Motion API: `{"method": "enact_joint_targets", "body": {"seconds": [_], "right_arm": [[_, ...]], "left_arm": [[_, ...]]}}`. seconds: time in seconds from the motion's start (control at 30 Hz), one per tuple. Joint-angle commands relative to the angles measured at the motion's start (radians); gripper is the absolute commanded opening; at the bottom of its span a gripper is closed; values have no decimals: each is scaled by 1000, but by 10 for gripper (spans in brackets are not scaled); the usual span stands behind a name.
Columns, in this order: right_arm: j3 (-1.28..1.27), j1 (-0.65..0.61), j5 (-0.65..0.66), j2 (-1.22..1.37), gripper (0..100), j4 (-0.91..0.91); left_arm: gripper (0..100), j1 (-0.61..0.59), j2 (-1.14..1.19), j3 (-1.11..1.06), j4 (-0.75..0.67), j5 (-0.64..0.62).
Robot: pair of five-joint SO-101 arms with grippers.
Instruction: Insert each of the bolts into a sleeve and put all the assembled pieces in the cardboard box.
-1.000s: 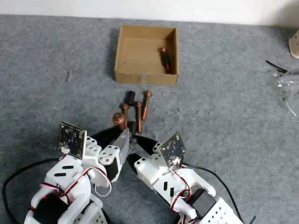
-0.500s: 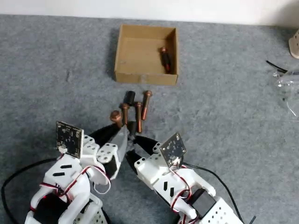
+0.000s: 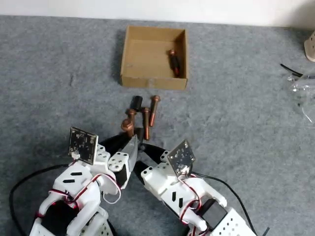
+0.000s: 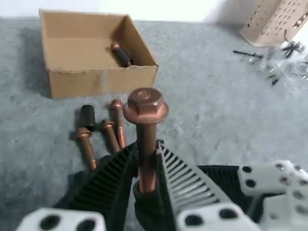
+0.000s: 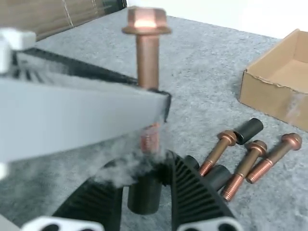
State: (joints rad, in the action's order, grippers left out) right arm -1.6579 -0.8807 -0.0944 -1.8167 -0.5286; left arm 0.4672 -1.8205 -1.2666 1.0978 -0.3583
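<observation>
The left gripper [image 4: 146,161] pinches a copper bolt [image 4: 146,130] by its shank, holding it upright with the hexagonal head on top. Directly beneath it, the right gripper [image 5: 144,190] is clamped on a black sleeve [image 5: 143,196], which also stands upright between its ribbed pads. The bolt's lower end meets the mouth of the sleeve, but I cannot tell whether it is inside. In the high view the two grippers stand tip to tip a little nearer than the middle of the grey carpeted table [image 3: 236,128], with both arms coming in from its near edge.

Just beyond the grippers, around the middle of the table, three loose bolts [image 3: 146,122] lie side by side with their heads toward the far edge. A loose sleeve [image 3: 136,102] lies just beside them on the box side. The cardboard box [image 3: 152,81] stands open near the far edge, about midway along it. One assembled piece [image 3: 173,61] lies inside, close to the wall facing the table's right edge. Clear plastic [image 3: 301,91] lies at the right edge
</observation>
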Motion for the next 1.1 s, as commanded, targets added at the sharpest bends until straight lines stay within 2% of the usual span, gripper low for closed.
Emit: {"method": "enact_joint_targets", "body": {"seconds": [0.0, 0.37, 1.07], "right_arm": [[10, -4, 11, -22, 4, 35], [10, -2, 11, -22, 4, 35], [12, 33, 11, -22, 4, 35]], "left_arm": [[5, 16, 8, 50, 14, -3], [5, 22, 8, -68, 8, 2], [27, -4, 8, -71, -14, -3]]}}
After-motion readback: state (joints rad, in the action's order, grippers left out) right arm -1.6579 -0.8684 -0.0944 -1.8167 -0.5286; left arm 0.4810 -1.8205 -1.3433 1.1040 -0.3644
